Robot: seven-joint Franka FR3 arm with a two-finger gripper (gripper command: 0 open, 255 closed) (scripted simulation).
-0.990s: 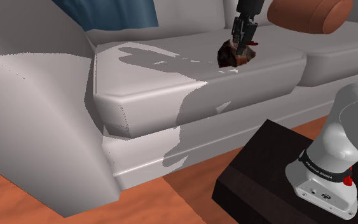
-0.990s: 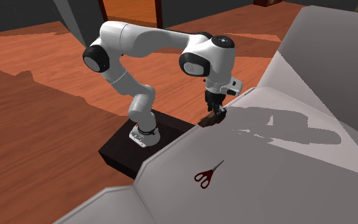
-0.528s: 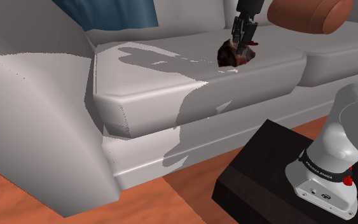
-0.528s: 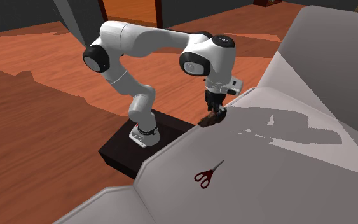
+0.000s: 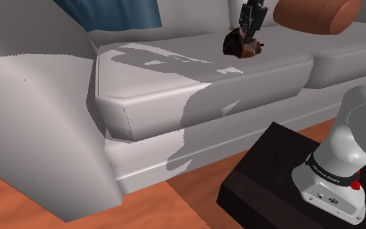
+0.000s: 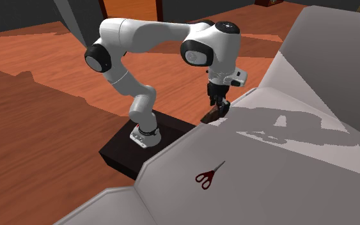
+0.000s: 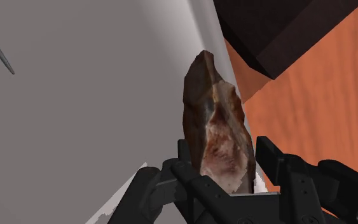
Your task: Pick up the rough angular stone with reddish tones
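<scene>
The rough angular stone (image 5: 238, 45), dark brown with reddish and pale patches, hangs a little above the grey sofa seat cushion (image 5: 175, 71). My black gripper (image 5: 247, 38) comes down on it from above and is shut on it. In the wrist view the stone (image 7: 215, 124) stands upright, clasped between the two fingers (image 7: 269, 158) of the gripper (image 7: 227, 162). From the second exterior view the gripper (image 6: 218, 106) holds the stone (image 6: 211, 117) over the cushion's front edge, close to the stand.
Red-handled scissors (image 6: 208, 175) lie on the seat cushion, farther from the stand. A brown bolster (image 5: 314, 14) and a blue cushion (image 5: 113, 13) lean on the sofa back. A broad armrest (image 5: 32, 123) closes the shoulder view's left. The black stand (image 5: 269, 179) sits on an orange wooden floor (image 6: 38, 128).
The gripper has risen with the stone in it; the stone has left the cushion and now hangs above it. The arm's shadow on the seat has shifted.
</scene>
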